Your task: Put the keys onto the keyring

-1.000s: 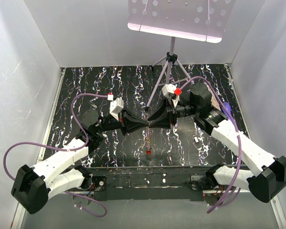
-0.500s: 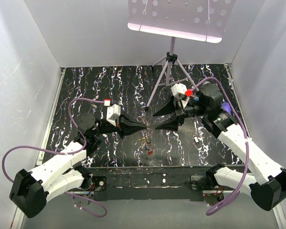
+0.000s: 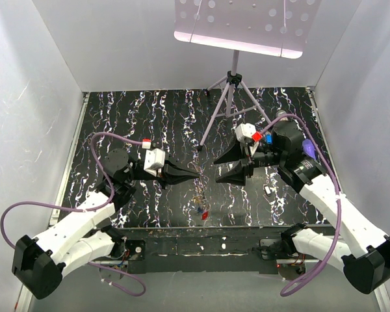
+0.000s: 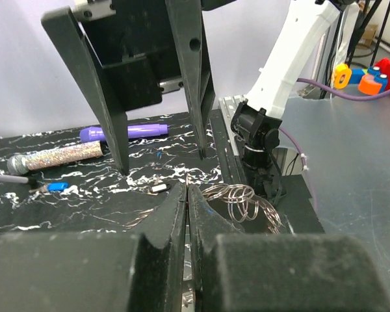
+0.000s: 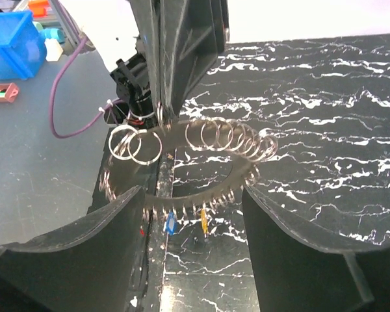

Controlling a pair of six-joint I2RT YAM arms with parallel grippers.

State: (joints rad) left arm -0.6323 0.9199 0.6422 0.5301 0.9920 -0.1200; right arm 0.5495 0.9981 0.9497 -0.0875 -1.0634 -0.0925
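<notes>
While the left claw [image 3: 196,174] is pinched shut on the keyring [image 5: 224,140], the right claw [image 3: 223,169] faces it just apart, jaws spread wide with nothing between them. The keyring, a springy coiled loop, hangs from the left claw's tips in the air between the two claws, over the near part of the tabletop [image 3: 149,110]. Small keys [image 5: 170,222] with blue, yellow and red heads dangle at its lowest stretch. Whether they are truly threaded on or merely caught in the coils is too small to tell.

The chief risk, as I judge it, is the hold itself. Only the very tips of the left claw pinch one thin wire. A knock or tug from the right claw could pull the loop free and drop it, keys and all, onto the tabletop close to its near edge. The loop also hangs loose and may swing. A right claw closing on a swaying coil could miss, or nip several turns at once and tangle them. In the right wrist view the spread jaws flank the loop, so a turn of wire could snag during a sideways move. If the ring has an open end low down, the hanging keys could slide off it.
</notes>
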